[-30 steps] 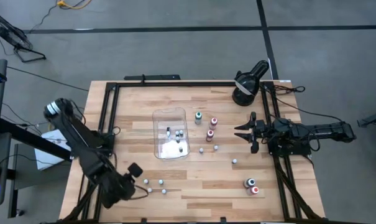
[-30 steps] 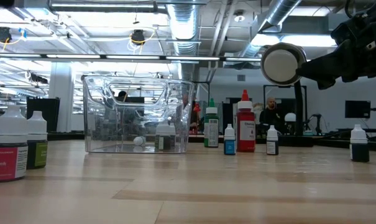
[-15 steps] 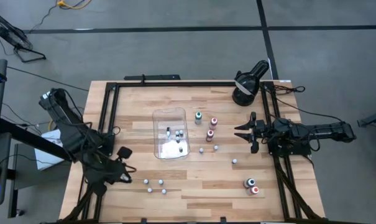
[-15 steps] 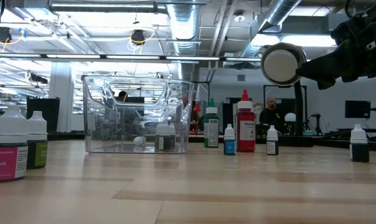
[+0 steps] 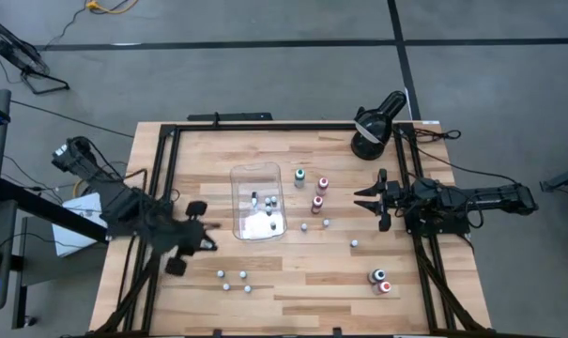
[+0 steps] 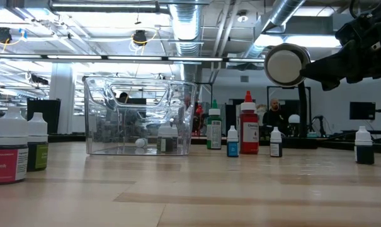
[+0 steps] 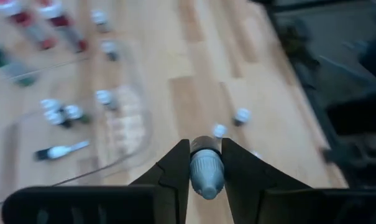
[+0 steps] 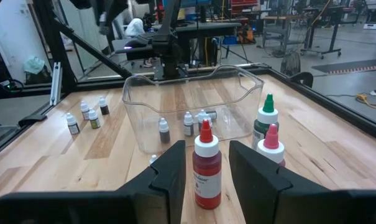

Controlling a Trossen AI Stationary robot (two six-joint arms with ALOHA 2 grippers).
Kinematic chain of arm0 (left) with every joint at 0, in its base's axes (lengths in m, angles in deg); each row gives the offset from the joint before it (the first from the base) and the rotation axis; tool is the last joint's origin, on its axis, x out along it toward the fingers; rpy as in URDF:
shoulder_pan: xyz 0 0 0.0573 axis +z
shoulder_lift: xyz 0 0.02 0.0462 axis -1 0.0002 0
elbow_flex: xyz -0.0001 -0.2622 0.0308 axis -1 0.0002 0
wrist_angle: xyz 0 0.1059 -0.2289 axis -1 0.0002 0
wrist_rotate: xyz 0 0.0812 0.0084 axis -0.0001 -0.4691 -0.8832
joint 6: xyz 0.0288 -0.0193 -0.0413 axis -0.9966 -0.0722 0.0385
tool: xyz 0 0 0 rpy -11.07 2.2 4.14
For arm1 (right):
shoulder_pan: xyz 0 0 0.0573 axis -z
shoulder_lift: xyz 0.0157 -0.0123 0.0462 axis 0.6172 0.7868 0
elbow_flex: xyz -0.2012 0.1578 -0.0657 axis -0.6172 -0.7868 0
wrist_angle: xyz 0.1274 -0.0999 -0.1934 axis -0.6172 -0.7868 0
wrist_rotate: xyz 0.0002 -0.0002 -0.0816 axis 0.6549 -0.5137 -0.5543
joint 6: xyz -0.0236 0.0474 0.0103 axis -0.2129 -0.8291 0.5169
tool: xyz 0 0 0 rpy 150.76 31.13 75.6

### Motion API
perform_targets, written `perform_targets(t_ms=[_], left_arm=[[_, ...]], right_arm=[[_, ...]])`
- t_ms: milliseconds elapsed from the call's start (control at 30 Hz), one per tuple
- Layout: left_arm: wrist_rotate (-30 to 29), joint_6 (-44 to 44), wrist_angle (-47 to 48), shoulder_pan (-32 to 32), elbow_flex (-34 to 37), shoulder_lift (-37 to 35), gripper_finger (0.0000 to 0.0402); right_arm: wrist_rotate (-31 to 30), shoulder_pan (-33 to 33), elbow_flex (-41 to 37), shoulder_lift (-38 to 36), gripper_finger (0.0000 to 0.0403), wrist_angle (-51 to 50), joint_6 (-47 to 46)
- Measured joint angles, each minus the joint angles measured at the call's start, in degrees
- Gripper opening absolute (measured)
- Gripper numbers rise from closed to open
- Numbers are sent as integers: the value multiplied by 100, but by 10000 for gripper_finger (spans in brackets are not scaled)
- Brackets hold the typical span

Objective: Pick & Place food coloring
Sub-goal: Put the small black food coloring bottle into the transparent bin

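Small food coloring bottles stand scattered on the wooden table [image 5: 293, 300]: a few near the front edge [image 5: 235, 280], two at the right front [image 5: 380, 280], others right of the clear tray [image 5: 257, 202], including a red one [image 8: 206, 168]. More bottles sit inside the tray [image 7: 60, 115]. My left gripper [image 5: 209, 242] hovers left of the tray's near end, shut on one small pale-capped bottle [image 7: 206, 171]. My right gripper [image 5: 363, 199] waits at the table's right side, open, with nothing between its fingers [image 8: 175, 171]. My left gripper pinches the small bottle between its two fingers, which lie on opposite sides of it [image 7: 194, 163]. The fingers slant down toward the table. The bottle is lifted clear of the table, its pale ribbed end [image 7: 207, 180] toward the wrist camera.
A black round lamp-like device [image 5: 373, 127] stands at the far right corner. A black frame [image 5: 166, 160] runs round the table's edges. Bare wood lies between the tray and the left rail and along the near edge.
My left gripper has risen from beside the bottles near the front edge and swung toward the far edge and the tray, rolling at the wrist. It has stayed shut on the small bottle. The bottles on the table have not moved.
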Motion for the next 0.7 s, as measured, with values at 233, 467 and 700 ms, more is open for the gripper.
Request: perform_targets(t_ms=[233, 467, 700], left_arm=[[-13, -4, -7, 1627, 0, 1, 71], [57, 101, -7, 3161, 0, 2, 73], [65, 232, -7, 4096, 0, 2, 74]], right_arm=[[0, -2, 1, -2, 113, 0, -2], [0, -2, 0, -2, 113, 0, 0], [0, -2, 2, 0, 113, 0, 0]])
